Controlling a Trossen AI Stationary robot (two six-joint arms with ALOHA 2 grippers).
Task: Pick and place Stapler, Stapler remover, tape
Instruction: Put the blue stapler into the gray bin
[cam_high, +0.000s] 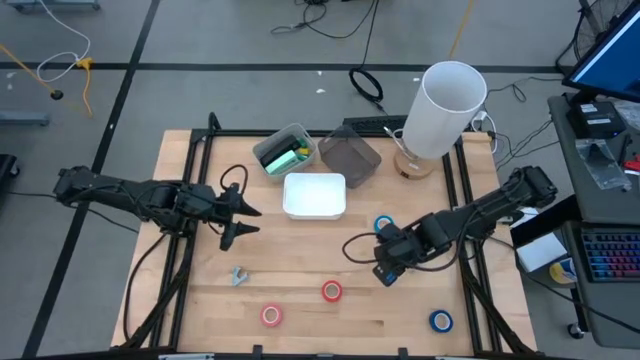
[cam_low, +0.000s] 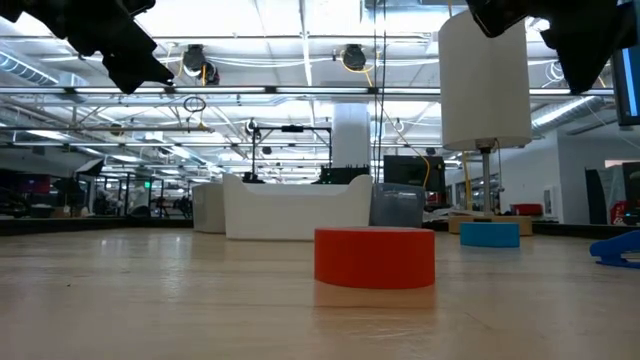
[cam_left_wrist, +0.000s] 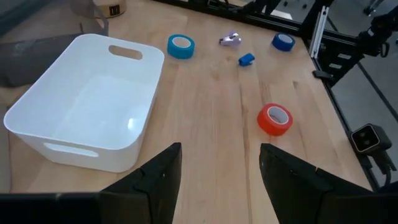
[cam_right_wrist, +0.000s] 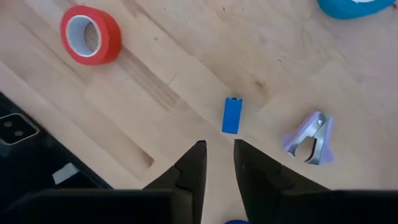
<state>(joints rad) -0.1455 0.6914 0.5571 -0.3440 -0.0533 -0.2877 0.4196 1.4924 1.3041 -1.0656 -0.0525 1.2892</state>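
Note:
A lilac stapler remover (cam_right_wrist: 310, 139) lies on the wooden table beside a small blue block (cam_right_wrist: 231, 116). Tape rolls lie flat: red (cam_high: 331, 291), pink-red (cam_high: 271, 316), and two blue (cam_high: 384, 224) (cam_high: 441, 321). A green thing (cam_high: 285, 157) lies in a clear bin. My right gripper (cam_right_wrist: 217, 144) hovers above the block, its fingers a narrow gap apart and empty; it is right of centre in the high view (cam_high: 383, 265). My left gripper (cam_high: 243, 222) is open and empty, raised left of the white tray (cam_high: 314, 195).
A tall white cylinder (cam_high: 445, 105) stands on a round base at the far right. A dark bin (cam_high: 350, 155) sits behind the tray. A small grey thing (cam_high: 238, 275) lies near the left gripper. Black frame rails run along the table's left and right sides.

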